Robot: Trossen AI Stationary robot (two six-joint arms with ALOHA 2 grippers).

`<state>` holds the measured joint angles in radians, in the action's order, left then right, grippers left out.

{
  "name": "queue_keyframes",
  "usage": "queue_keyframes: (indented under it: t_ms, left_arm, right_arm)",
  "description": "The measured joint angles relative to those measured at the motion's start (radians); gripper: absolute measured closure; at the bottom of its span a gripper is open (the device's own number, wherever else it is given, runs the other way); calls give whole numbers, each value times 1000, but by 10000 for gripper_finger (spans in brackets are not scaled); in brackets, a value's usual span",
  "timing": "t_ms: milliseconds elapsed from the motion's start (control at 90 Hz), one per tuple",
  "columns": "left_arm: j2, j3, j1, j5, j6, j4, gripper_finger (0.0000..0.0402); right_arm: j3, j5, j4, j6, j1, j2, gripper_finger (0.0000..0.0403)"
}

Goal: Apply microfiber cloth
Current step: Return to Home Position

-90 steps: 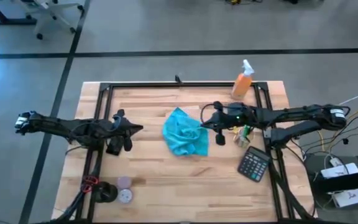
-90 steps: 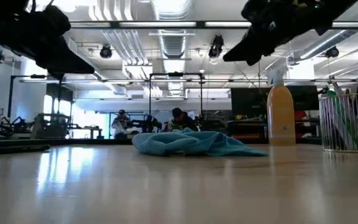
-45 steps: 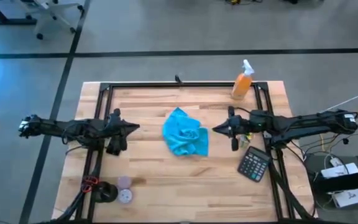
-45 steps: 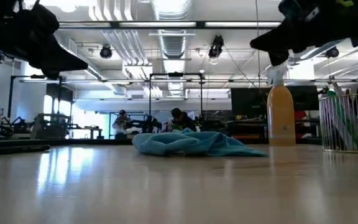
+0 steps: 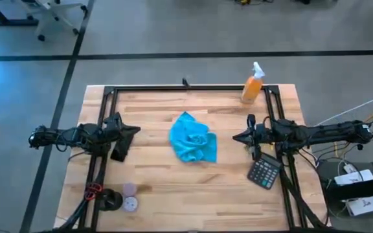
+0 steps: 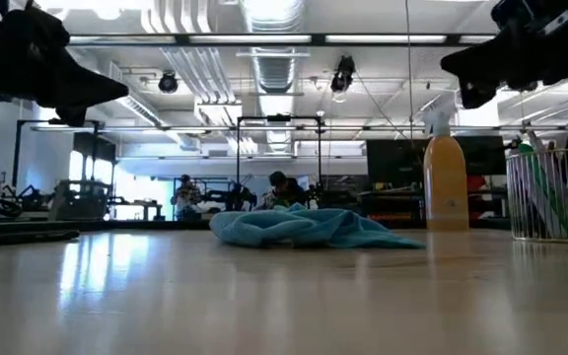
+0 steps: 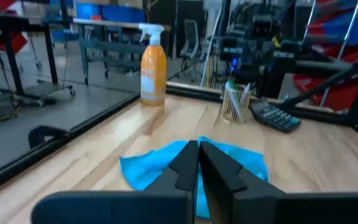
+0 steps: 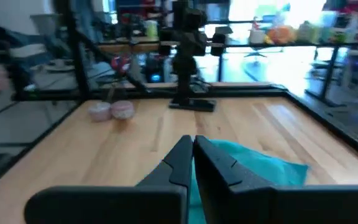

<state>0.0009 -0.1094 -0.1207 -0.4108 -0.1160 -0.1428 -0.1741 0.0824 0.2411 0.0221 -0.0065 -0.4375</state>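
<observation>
The turquoise-blue microfiber cloth (image 5: 193,138) lies crumpled in a heap on the wooden table's middle, also seen as the cloth (image 6: 309,228), the cloth (image 7: 148,167) and the cloth (image 8: 260,165). A black phone lies on the table at the left. My left gripper (image 5: 136,130) (image 7: 199,149) hovers shut above the table, left of the cloth. My right gripper (image 5: 236,137) (image 8: 193,144) hovers shut to the cloth's right. Both are well apart from the cloth.
An orange spray bottle (image 5: 254,84) stands at the far right. A black calculator (image 5: 265,171) and a mesh cup of pens (image 6: 548,194) are on the right. Two small round things (image 5: 130,197) lie near the front left corner. Black frame rails (image 5: 193,89) border the table.
Both grippers have drawn back from the cloth: the left one toward the table's left edge, the right one toward the table's right edge. The cloth has stayed where it lay.
</observation>
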Motion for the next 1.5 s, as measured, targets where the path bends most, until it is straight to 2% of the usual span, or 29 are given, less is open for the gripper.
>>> queue_keyframes:
  t_ms: [278,544,656,933,1067,1278,1500]
  left_arm:
    - [2,14,0,1,4,35,401]
    - [-1,42,-8,9,-7,74,401]
    - [-1,71,-15,10,-6,132,401]
    - [-1,73,-25,10,-2,136,402]
    - [-1,97,-39,6,-8,207,402]
    - [4,99,-58,-19,-20,214,402]
    - [5,99,-135,-18,-15,214,402]
  right_arm:
    - [42,-1,-26,2,0,100,403]
    - [128,-10,45,30,0,130,403]
    - [134,-14,16,22,0,178,403]
    - [135,-31,-142,10,0,357,403]
    - [137,-47,-195,-12,0,436,403]
    - [142,-59,-207,3,10,438,403]
    - [143,-57,-191,-19,28,437,403]
